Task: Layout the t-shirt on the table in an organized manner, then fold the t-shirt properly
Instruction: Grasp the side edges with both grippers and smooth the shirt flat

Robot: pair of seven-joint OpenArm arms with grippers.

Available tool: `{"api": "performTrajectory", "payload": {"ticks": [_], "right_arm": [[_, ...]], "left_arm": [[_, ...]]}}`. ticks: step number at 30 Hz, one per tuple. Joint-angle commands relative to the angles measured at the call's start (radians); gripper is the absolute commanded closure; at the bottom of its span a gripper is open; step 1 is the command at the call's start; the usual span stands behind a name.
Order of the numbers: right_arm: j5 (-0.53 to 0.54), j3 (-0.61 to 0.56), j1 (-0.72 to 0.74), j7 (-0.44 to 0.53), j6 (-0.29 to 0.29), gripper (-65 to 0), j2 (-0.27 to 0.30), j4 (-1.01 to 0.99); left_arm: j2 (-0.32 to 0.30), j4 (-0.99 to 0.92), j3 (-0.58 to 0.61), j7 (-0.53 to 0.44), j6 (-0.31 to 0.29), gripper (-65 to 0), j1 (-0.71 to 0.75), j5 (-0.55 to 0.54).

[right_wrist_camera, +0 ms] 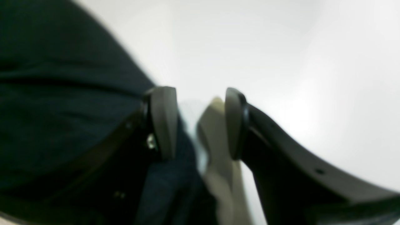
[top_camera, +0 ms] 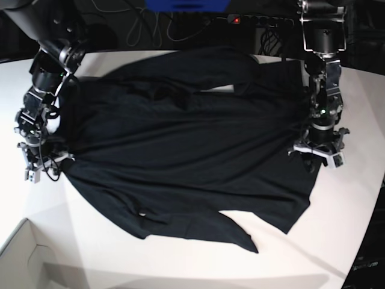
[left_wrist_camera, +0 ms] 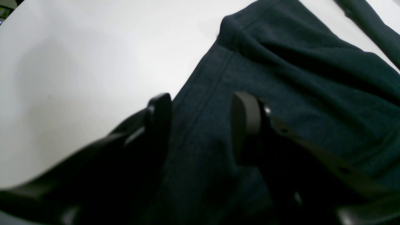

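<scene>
T-shirt (top_camera: 180, 150): black, spread wrinkled across the table (top_camera: 337, 241), far hem merging into dark background. Left gripper (left_wrist_camera: 201, 125): fingers apart, straddling a hemmed edge; right gripper (right_wrist_camera: 200, 122): fingers apart at the blurred cloth edge, contact unclear. Bare tabletop along the near curved edge.

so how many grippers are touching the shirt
None clearly. The left gripper hovers above the t-shirt at its edge on the base view's right; the right gripper is at the opposite edge. Only the left has cloth in view between its parted jaws; real pinching isn't clear.
</scene>
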Motion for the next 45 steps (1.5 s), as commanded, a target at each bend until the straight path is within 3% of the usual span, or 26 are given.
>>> {"api": "performTrajectory", "payload": {"ticks": [1, 6, 12, 19, 24, 33, 42, 45], "right_arm": [[0.004, 0.009, 0.020, 0.001, 0.000, -25.2, 0.013, 0.019], [0.003, 0.072, 0.002, -0.005, -0.001, -25.2, 0.031, 0.027], [0.007, 0.073, -0.040, 0.003, 0.002, -25.6, 0.013, 0.140], [0.007, -0.131, -0.040, -0.005, 0.006, -25.6, -0.022, 0.225], [0.006, -0.235, -0.011, 0.003, 0.002, -25.6, -0.024, 0.193], [0.004, -0.212, 0.092, 0.004, 0.002, -25.6, 0.010, -0.019], [0.003, -0.217, 0.081, 0.001, 0.002, -24.8, 0.005, -0.031], [0.003, -0.266, 0.063, -0.005, 0.002, -19.0, 0.008, -0.033]], "left_arm": [[-0.009, 0.032, -0.004, -0.027, -0.004, -29.8, -0.001, -0.002], [0.018, 0.082, -0.007, -0.027, -0.004, -29.8, 0.012, -0.002], [0.025, 0.185, -0.009, -0.027, -0.004, -29.8, 0.051, -0.002], [0.015, 0.245, -0.016, -0.027, 0.003, -29.8, 0.114, -0.002], [0.023, 0.277, -0.128, -0.027, -0.004, -29.8, 0.160, -0.002], [0.022, 0.282, -0.184, -0.027, -0.004, -29.8, 0.235, -0.002], [0.023, 0.280, -0.210, -0.027, -0.004, -29.8, 0.253, -0.002], [0.023, 0.280, -0.210, -0.027, -0.004, -29.8, 0.253, -0.002]]}}
